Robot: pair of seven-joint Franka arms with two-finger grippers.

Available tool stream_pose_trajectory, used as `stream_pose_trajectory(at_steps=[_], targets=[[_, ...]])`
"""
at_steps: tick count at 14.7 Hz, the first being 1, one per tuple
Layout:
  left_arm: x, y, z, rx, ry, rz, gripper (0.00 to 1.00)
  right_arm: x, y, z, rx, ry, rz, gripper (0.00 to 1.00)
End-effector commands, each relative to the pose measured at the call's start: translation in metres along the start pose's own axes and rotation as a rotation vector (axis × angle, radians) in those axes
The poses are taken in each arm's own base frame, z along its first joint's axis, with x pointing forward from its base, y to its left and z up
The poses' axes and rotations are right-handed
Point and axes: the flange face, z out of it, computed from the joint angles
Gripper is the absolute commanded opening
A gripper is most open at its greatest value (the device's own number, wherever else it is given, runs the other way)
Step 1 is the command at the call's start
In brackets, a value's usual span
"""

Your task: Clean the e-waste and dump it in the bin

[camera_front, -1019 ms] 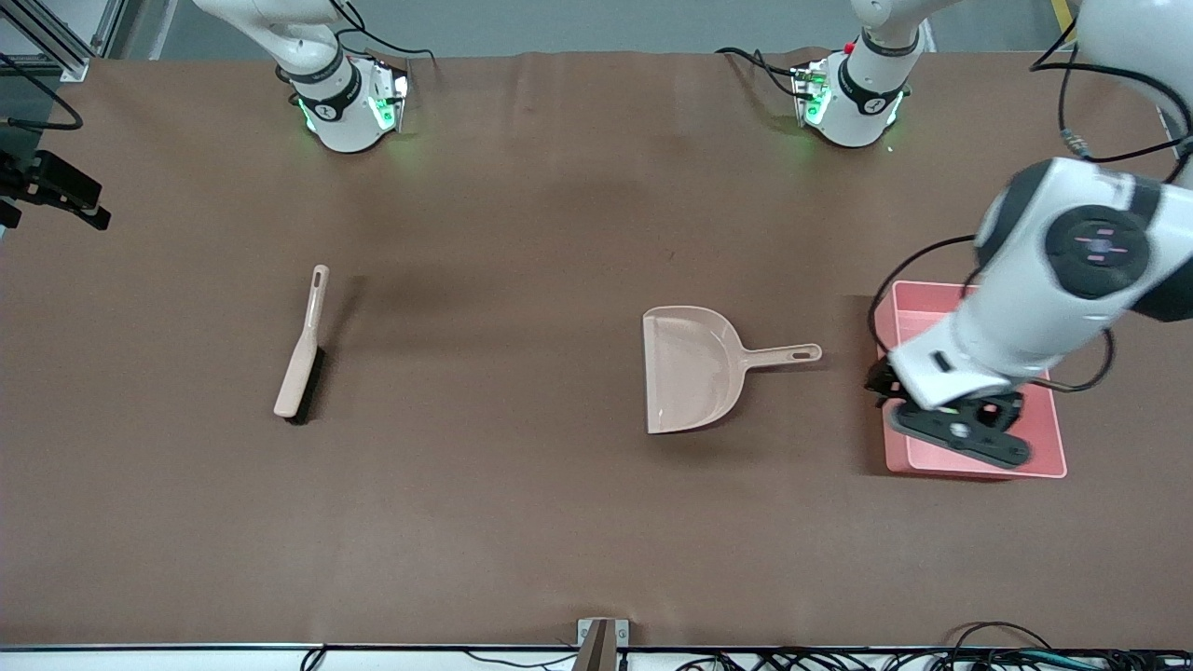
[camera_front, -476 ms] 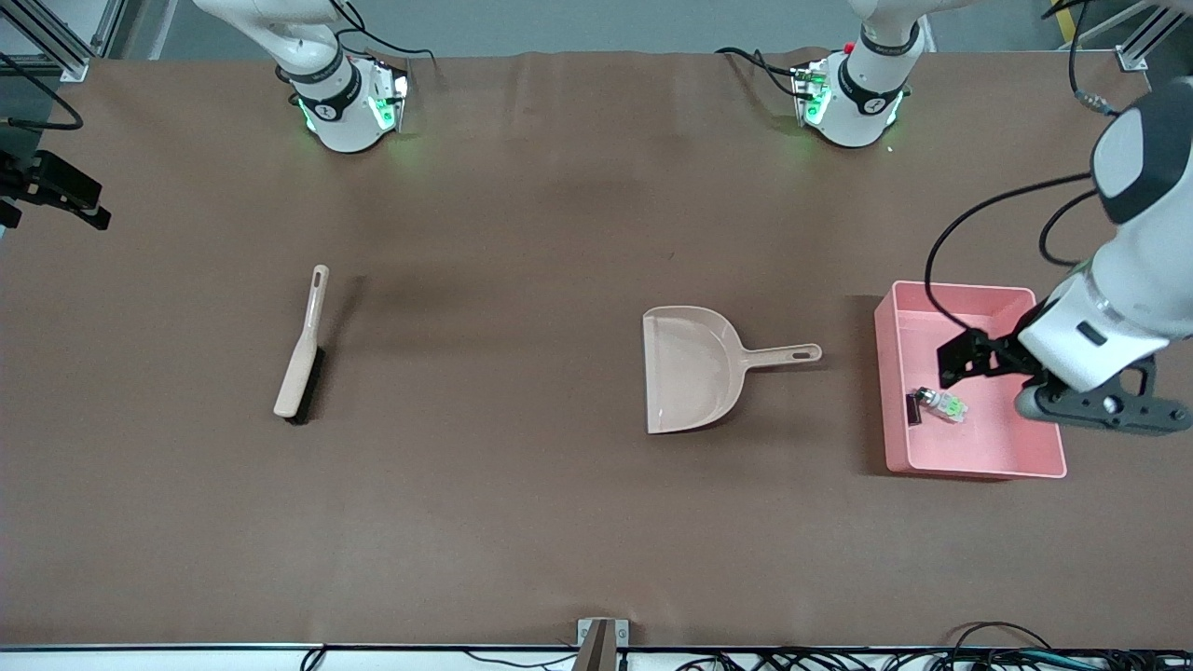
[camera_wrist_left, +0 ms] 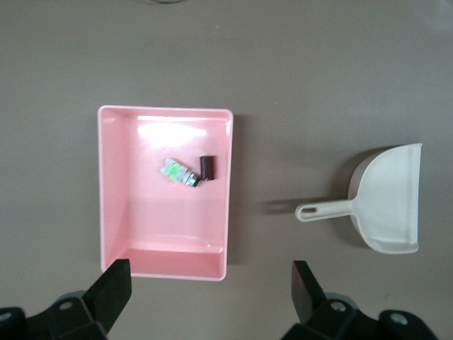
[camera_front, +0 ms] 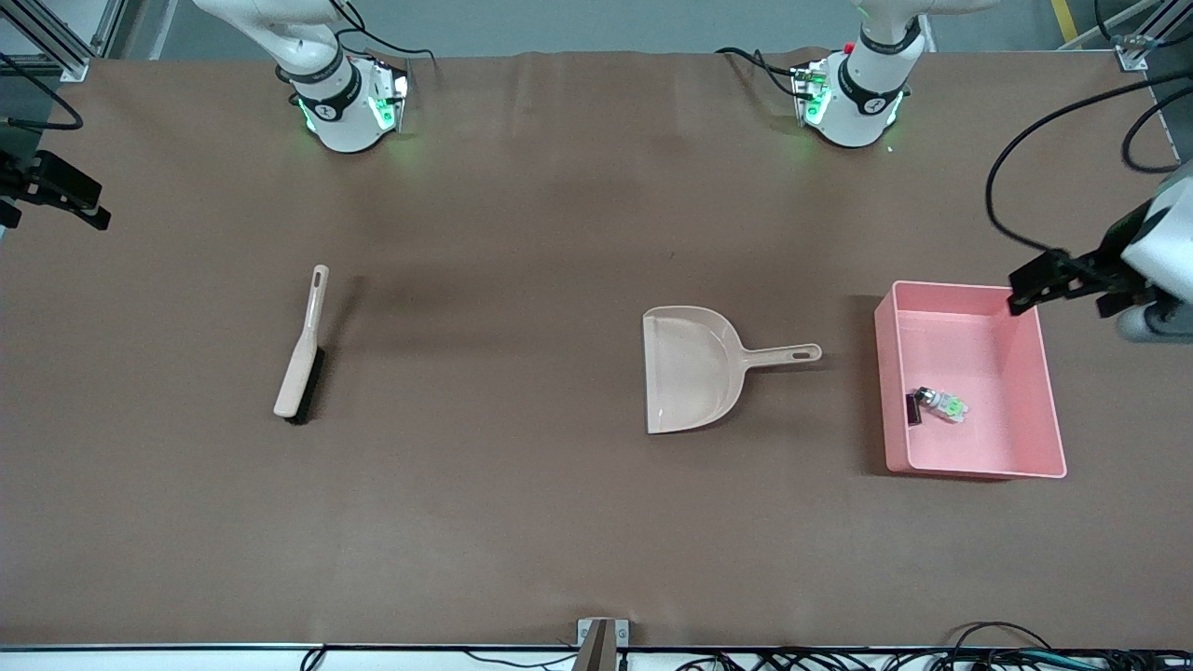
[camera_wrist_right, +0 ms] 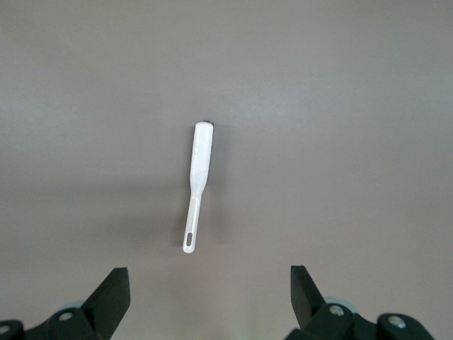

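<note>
Two pieces of e-waste lie side by side inside the pink bin (camera_front: 882, 373): a white component with green marks (camera_front: 947, 405) and a dark maroon block (camera_front: 914, 410). In the left wrist view the same bin (camera_wrist_left: 113, 212) holds the white component (camera_wrist_left: 179, 173) and the maroon block (camera_wrist_left: 207, 166). My left gripper (camera_front: 1072, 284) hangs open and empty over the bin's corner toward the robots' bases, and its jaws stand wide in the wrist view (camera_wrist_left: 210, 273). My right gripper (camera_wrist_right: 207, 276) is open and empty high over the brush; the front view shows it at its left edge.
A beige dustpan (camera_front: 690, 368) lies on the brown table between the brush and the bin, its handle pointing at the bin; it also shows in the left wrist view (camera_wrist_left: 389, 205). The beige brush (camera_front: 300, 359) lies toward the right arm's end (camera_wrist_right: 200, 166).
My left arm has swung off the bin toward the table's end, uncovering the two pieces inside. The dustpan, brush and bin have stayed put.
</note>
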Motion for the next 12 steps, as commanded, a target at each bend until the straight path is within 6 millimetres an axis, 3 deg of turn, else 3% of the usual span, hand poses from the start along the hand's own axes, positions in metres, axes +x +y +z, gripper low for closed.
stream_pose_trajectory(at_steps=[1, 4, 7, 9, 12], targets=[[-0.032, -0.008, -0.015, -0.007, -0.003, 0.023, 1.0, -0.004, 0.0, -0.003, 0.0, 0.008, 0.008, 1.0], [-0.064, -0.019, -0.02, -0.019, -0.014, 0.02, 1.0, -0.005, 0.0, -0.003, 0.002, 0.005, 0.01, 1.0], [-0.082, -0.017, -0.018, -0.024, -0.029, 0.011, 1.0, -0.004, 0.0, -0.003, 0.002, 0.009, 0.008, 1.0], [-0.086, -0.015, -0.016, -0.021, -0.034, 0.015, 1.0, -0.004, 0.0, -0.003, 0.002, 0.008, 0.008, 1.0], [-0.09, 0.003, -0.021, -0.011, -0.034, 0.043, 1.0, -0.002, 0.001, -0.004, 0.0, 0.027, 0.008, 1.0]])
